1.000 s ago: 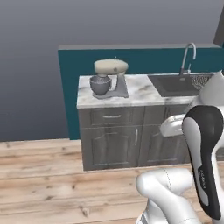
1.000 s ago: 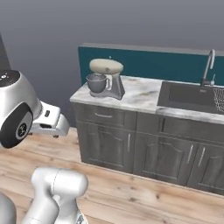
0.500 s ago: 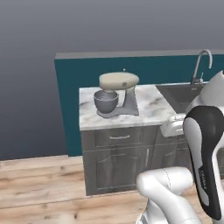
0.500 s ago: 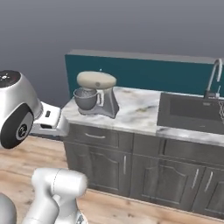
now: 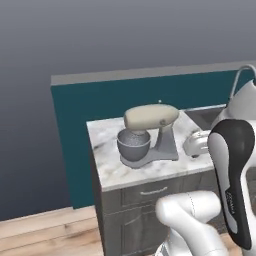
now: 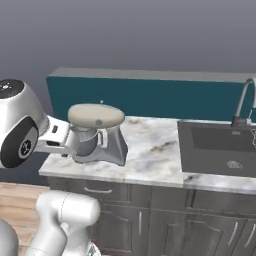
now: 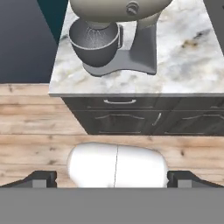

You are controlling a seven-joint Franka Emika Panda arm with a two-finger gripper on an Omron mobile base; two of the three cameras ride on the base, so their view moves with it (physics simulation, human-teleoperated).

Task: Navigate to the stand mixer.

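A teal wall [image 6: 165, 100] backs the marble-topped bench [image 6: 155, 160] with dark cabinets. A sink [image 6: 220, 147] lies at its right. The stand mixer [image 5: 147, 135] stands near the bench's left end. The pincer [image 7: 112, 179] is spread wide, holding nothing.

No readable text, label, brand or number shows on anything.

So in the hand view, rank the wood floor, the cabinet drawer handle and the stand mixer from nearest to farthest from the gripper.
1. Stand mixer, on the marble counter, nearest.
2. Cabinet drawer handle, on the cabinet front under the counter edge.
3. Wood floor, far below the gripper, farthest.
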